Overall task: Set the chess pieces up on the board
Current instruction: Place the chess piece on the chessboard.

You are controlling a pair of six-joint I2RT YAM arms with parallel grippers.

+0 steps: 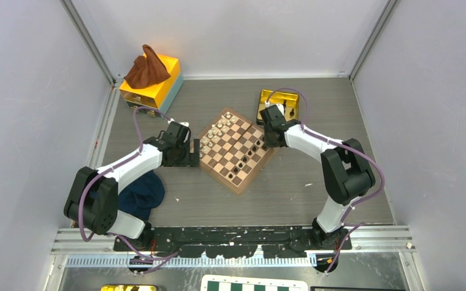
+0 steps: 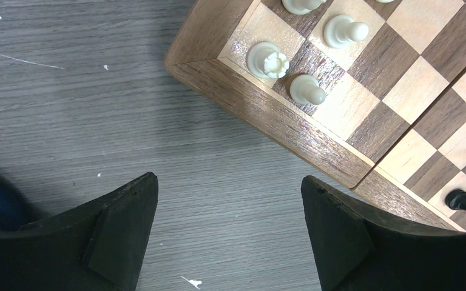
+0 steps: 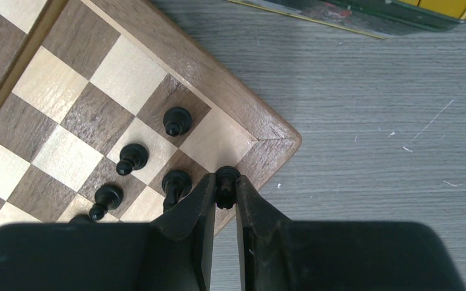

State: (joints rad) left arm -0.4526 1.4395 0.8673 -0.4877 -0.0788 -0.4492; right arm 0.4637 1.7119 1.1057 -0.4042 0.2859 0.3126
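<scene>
The small wooden board (image 1: 238,187) lies as a diamond in the middle of the table. In the right wrist view my right gripper (image 3: 226,183) is shut on a tiny black chess piece (image 3: 226,177), held over the board's brown rim (image 3: 243,115) beside its pale corner square. Close by, black chess pieces (image 3: 176,120) stand on the squares, one of them (image 3: 176,182) touching the left finger. My left gripper (image 2: 229,179) is open over bare table beside the board's left corner (image 2: 279,121), with nothing between its fingers. Cream pieces (image 2: 267,59) stand on that corner.
An open yellow tin (image 1: 282,106) lies behind the right gripper. At the back left a yellow box (image 1: 158,91) carries a brown cloth (image 1: 147,68). A blue cloth (image 1: 142,194) lies under the left arm. A green-and-white checkered board (image 1: 255,285) shows at the bottom edge.
</scene>
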